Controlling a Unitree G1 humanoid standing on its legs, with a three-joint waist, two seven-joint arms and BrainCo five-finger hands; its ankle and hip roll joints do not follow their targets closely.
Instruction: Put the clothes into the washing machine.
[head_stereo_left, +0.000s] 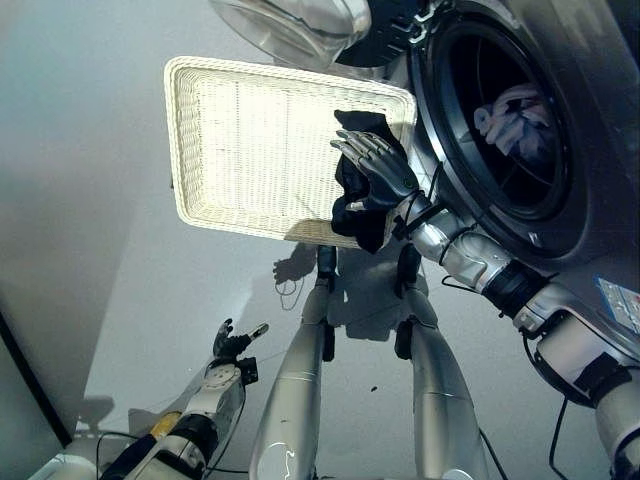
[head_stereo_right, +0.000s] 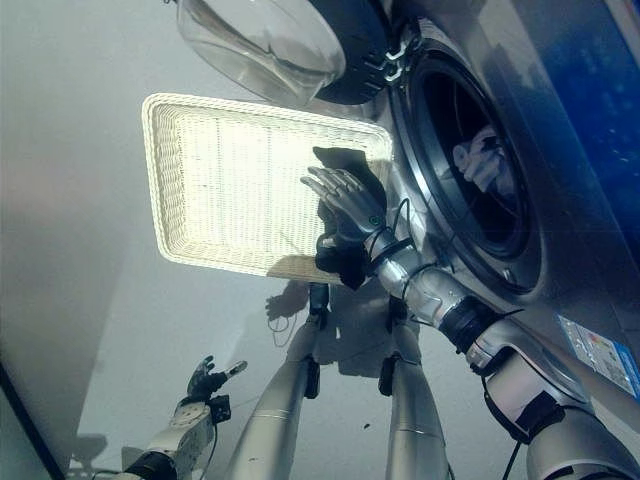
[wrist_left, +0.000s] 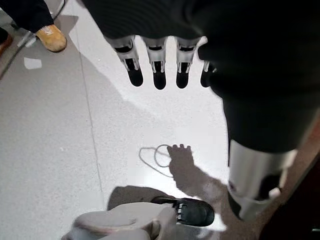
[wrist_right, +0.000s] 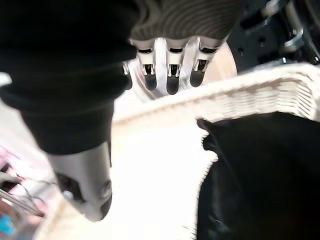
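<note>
- White wicker basket (head_stereo_left: 250, 150) lies on the floor (head_stereo_left: 90, 200), just beside the washing machine (head_stereo_right: 560, 230), whose glass door (head_stereo_right: 265, 40) stands swung open.
- 1 dark garment (head_stereo_left: 362, 190) is left in the basket, bunched at the corner nearest the drum and draped over the rim.
- 1 white-and-blue garment (head_stereo_left: 515, 118) already lies inside the drum (head_stereo_left: 500, 120).
- Right robot hand (head_stereo_left: 375, 165) hangs above the dark garment, fingers extended and spread apart. The right wrist view shows the fingers (wrist_right: 170, 70) straight over the basket rim with the dark cloth (wrist_right: 260, 175) below, and nothing is clamped.
- Left robot hand (head_stereo_left: 232, 345) hangs low by the robot's side over bare floor, fingers relaxed and apart, holding nothing.
- A person's tan shoe (wrist_left: 50, 37) stands on the floor, well apart from the work.
- Assessment: the task appears partly done. At least 1 item is loaded. The dark garment remains to be gripped, lifted and passed through the opening.
</note>
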